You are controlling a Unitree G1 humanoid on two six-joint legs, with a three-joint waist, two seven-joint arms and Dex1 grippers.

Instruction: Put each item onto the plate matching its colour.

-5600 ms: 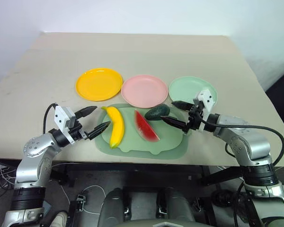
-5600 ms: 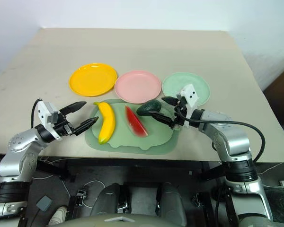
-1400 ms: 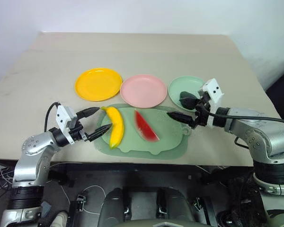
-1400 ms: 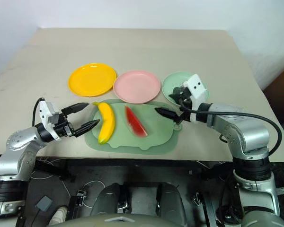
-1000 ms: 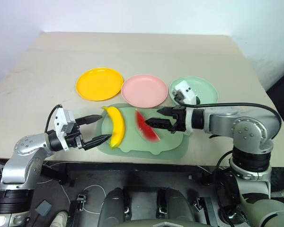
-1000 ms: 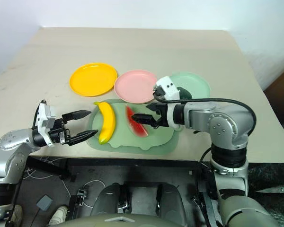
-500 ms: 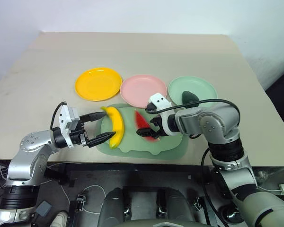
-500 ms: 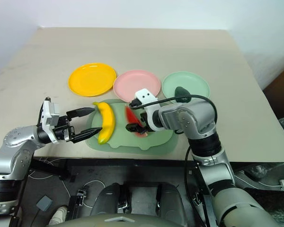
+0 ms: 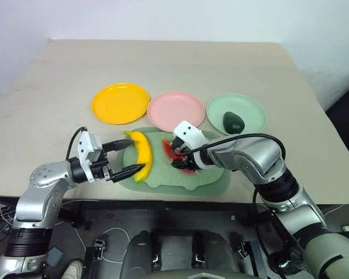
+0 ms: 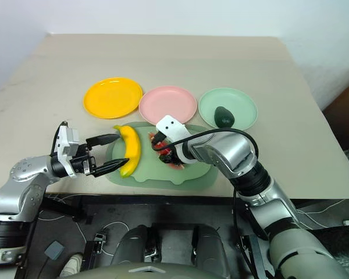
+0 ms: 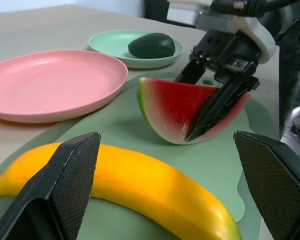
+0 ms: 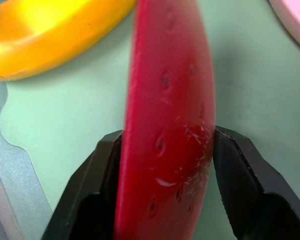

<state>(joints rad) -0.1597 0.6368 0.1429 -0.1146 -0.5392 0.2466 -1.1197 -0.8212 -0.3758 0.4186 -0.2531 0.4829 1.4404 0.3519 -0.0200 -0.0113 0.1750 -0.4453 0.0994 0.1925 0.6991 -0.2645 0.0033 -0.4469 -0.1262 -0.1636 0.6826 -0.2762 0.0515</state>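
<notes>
On the pale green mat (image 9: 212, 177), my right gripper (image 9: 179, 158) is shut on the red watermelon wedge (image 11: 175, 107). Its black fingers (image 12: 237, 180) press both flat faces of the wedge, which stands on its rind. The yellow banana (image 9: 143, 152) lies on the mat's left part. My left gripper (image 9: 131, 155) is open at the banana's left side, one finger by each end, not touching it. The dark green avocado (image 9: 234, 122) rests on the mint green plate (image 9: 218, 107). The pink plate (image 9: 175, 110) and the orange-yellow plate (image 9: 120, 103) hold nothing.
The three plates stand in a row just beyond the mat on a beige table (image 9: 163, 64). The mat lies close to the table's near edge. A white wall runs behind the table.
The avocado has gone from the mat to the green plate. My right gripper swung left from that plate, dropped over the watermelon wedge and closed on it. The left gripper moved a little toward the banana.
</notes>
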